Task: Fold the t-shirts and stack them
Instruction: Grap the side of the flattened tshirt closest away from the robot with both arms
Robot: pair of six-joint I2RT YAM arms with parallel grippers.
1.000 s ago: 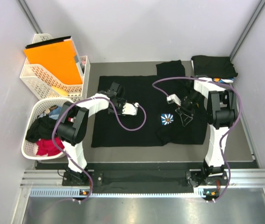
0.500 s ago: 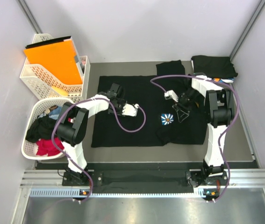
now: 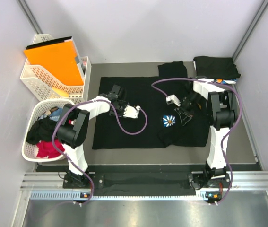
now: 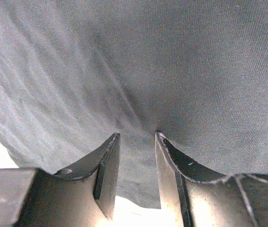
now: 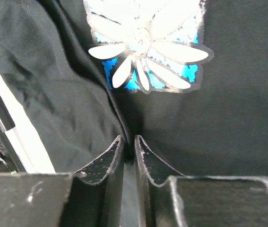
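step: mid-fold on the black cotton-knit t-shirt with the white-and-blue flower print (image 3: 169,120), which is lying spread flat at the table's centre w/ one sleeve pointing far.
right gripper (image 3: 183,115): jaws are nipping a raised ridge of the black cloth just right of the flower, nearly closed on it, so it's grasping the shirt.
left gripper (image 3: 124,108): jaws are standing part-way apart over the shirt's left half w/ a pucker of fabric bunching between them; grip or mere press, can't tell.
next move, as a guess: with the left staying put, the right arm is likely needing to move its pinch and carry one side across; uneven pull would skew the crease.
stack: a folded black shirt pile (image 3: 216,66) is sitting at the far right corner, prob. the drop spot.
still to do: dark and red shirts are heaping in the round white lattice basket (image 3: 30,150) at near left.
textures: fine ribbed knit, soft, limp, wrinkling easily; print is looking thicker and cracked at the edges.
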